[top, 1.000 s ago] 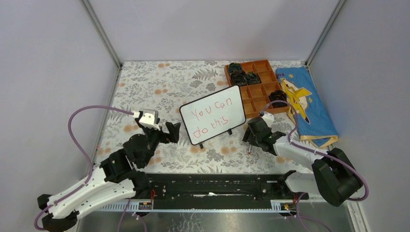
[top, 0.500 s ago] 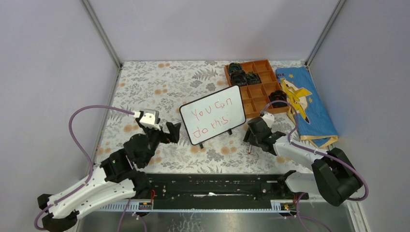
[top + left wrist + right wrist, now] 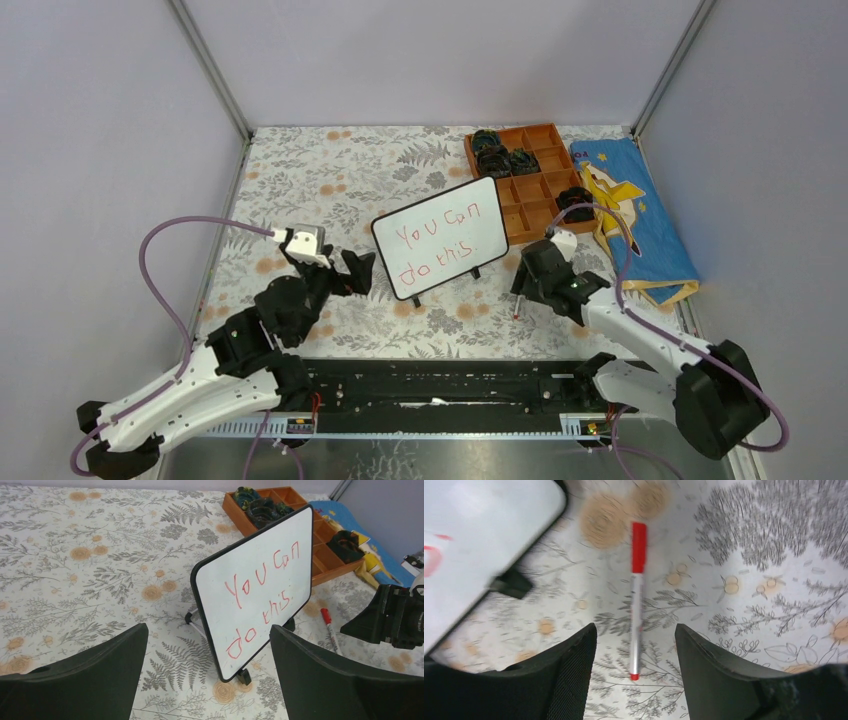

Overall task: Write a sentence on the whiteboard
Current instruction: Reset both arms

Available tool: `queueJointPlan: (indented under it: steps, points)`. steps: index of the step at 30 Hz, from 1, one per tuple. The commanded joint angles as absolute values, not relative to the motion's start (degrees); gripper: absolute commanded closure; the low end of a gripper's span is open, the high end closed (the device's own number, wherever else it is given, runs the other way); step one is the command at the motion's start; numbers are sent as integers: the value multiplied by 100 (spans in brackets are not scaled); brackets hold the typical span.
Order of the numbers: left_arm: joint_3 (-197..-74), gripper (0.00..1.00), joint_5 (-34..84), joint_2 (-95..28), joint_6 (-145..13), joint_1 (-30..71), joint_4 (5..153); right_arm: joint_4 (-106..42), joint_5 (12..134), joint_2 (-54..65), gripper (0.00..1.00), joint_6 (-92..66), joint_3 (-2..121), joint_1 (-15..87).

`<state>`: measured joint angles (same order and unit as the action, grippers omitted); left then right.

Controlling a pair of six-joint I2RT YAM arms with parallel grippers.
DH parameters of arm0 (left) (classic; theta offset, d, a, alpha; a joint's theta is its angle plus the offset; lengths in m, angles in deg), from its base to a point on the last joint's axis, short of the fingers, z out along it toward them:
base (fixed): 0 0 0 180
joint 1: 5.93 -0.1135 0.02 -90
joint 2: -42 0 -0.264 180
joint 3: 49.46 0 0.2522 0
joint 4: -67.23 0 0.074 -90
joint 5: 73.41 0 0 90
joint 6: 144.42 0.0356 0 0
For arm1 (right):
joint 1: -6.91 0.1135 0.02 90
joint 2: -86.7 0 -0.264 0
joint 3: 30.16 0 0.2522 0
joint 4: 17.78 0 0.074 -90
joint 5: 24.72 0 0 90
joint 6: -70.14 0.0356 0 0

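Note:
The whiteboard [image 3: 465, 215] stands tilted on its black feet mid-table, bearing the sentence [image 3: 437, 242] "You can do this" in red, in two lines; the board [image 3: 265, 555] and the sentence [image 3: 262, 602] also show in the left wrist view. A red-capped silver marker [image 3: 636, 605] lies loose on the cloth right of the board; it also shows in the top view [image 3: 517, 303]. My right gripper [image 3: 635, 630] is open, hovering over the marker's rear end, not touching it [image 3: 530, 283]. My left gripper [image 3: 206, 632] is open and empty, facing the board's lower left corner [image 3: 350, 272].
A brown compartment tray [image 3: 545, 190] with dark objects stands behind the board's right side. A blue printed cloth [image 3: 640, 225] lies at the far right. Grey walls close in the floral table [image 3: 330, 180]. A black rail [image 3: 440, 385] runs along the near edge.
My right arm has shifted slightly right and lifted, with its elbow swung out. The marker, the board and my left arm have not moved.

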<state>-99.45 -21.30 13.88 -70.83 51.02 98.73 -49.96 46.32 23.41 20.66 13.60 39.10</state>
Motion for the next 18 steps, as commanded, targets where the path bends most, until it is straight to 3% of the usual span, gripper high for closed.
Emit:
queueJointPlan:
  steps: [1, 7, 9, 14, 18]
  points:
    - [-10211, 1, -2189, 1348, -7689, 5103, 9953, -5305, 4558, 2968, 34, 1481, 1987, 3873]
    - [-10409, 1, -2726, 1229, -9243, 5102, 10339, -5301, 4657, 3264, 30, 1520, 2481, 3865]
    - [-10583, 1, -3203, 1088, -10590, 5102, 10926, -5219, 4551, 3306, 27, 1777, 2633, 3868]
    - [-11053, 1, -3222, 477, -11167, 5105, 11927, -5087, 4466, 3239, 17, 1917, 3157, 3870]
    - [-11658, 1, -3519, 17, -11877, 5102, 12998, -4902, 4342, 3216, 2, 1701, 3474, 3865]
